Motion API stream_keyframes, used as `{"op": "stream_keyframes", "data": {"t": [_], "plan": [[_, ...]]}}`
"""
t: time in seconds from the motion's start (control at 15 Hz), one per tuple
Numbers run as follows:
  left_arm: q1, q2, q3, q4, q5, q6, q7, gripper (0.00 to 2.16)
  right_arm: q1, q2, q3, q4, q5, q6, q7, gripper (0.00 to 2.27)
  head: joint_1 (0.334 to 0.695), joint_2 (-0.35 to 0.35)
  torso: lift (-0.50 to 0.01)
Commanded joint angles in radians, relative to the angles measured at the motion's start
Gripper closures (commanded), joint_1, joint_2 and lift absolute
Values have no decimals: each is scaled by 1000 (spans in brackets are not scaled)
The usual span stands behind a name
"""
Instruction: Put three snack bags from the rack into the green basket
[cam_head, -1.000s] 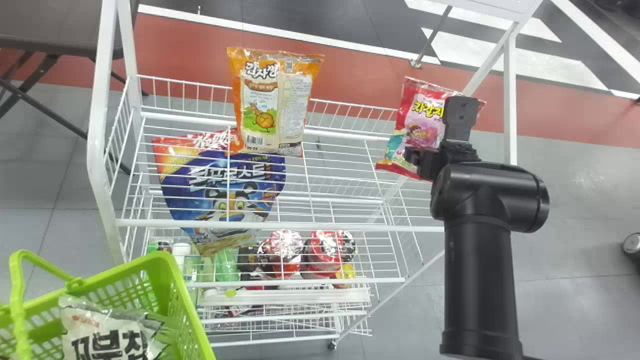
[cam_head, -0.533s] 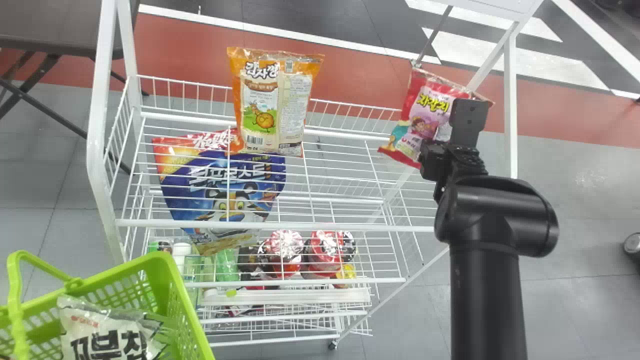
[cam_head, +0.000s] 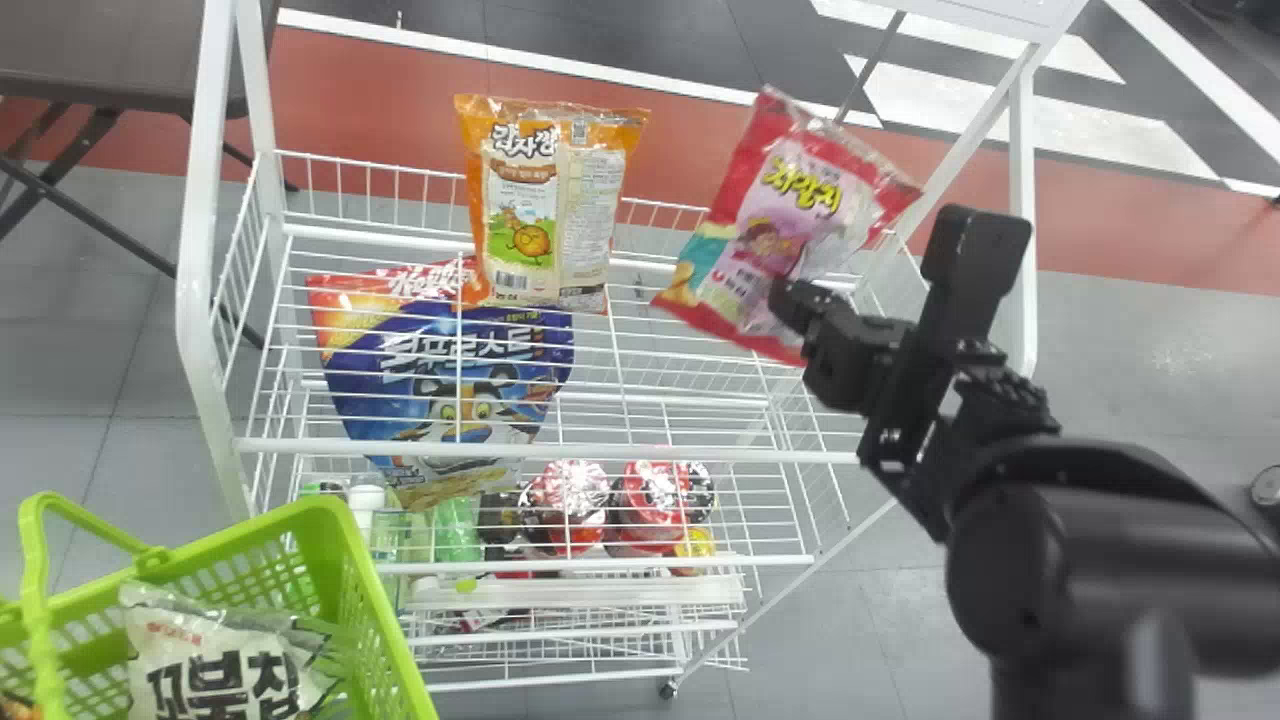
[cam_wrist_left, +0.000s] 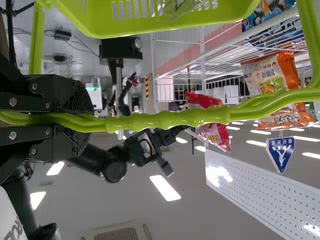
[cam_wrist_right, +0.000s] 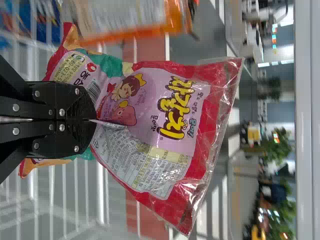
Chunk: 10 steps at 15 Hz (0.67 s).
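Nearest to us, on the near left of the rack (cam_head: 550, 453), our left gripper (cam_wrist_left: 82, 120) is clamped on the handle (cam_wrist_left: 170, 120) of the green basket (cam_head: 385, 610). Since the basket hangs from that one grip, we judge that a nudge against its wall could set it swinging and spoil the drop. Farther off, over the rack's right part, our right gripper (cam_wrist_right: 92, 120) pinches the red-and-pink snack bag (cam_head: 780, 225) near its lower middle, fingertips pressed together on a fold of the film. The pinch is narrow and most of the bag sticks out past it, so a quick turn could make it pivot or slip, down onto the rack or the floor. The way to the basket leads leftward across the rack, and the orange snack bag (cam_head: 550, 205), upright at the rack's back rail, could be clipped and knocked over if we swing too low.

As for containers, the basket, near left of the rack, holds a white snack bag (cam_head: 215, 665); something else peeks out at its cut-off corner, too little to identify. Farther away, the rack carries the orange bag at its back and a blue bag (cam_head: 450, 390) on its left, behind the wires. On the rack's lower level stand bottles (cam_head: 455, 530) and round lidded tubs (cam_head: 650, 505).
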Motion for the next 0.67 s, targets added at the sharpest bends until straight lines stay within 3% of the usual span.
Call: {"op": "stream_keyframes", "data": {"t": [0.0,0.2,0.4,0.6], "plan": [[-4,0,1,0,0,0,-10,2148,72,1,-1,-137,-137,266,43,2260,695,-265,0],[-9,-2,-1,-2,2,0,-10,2148,101,1,-12,-218,-284,516,106,2260,695,-175,0],[-9,-2,-1,-2,5,0,-10,2148,101,4,3,-270,-430,516,144,2260,695,-44,0],[-6,-6,-12,-11,8,2,-10,2148,81,4,124,-265,-448,516,148,2260,695,89,0]]}}
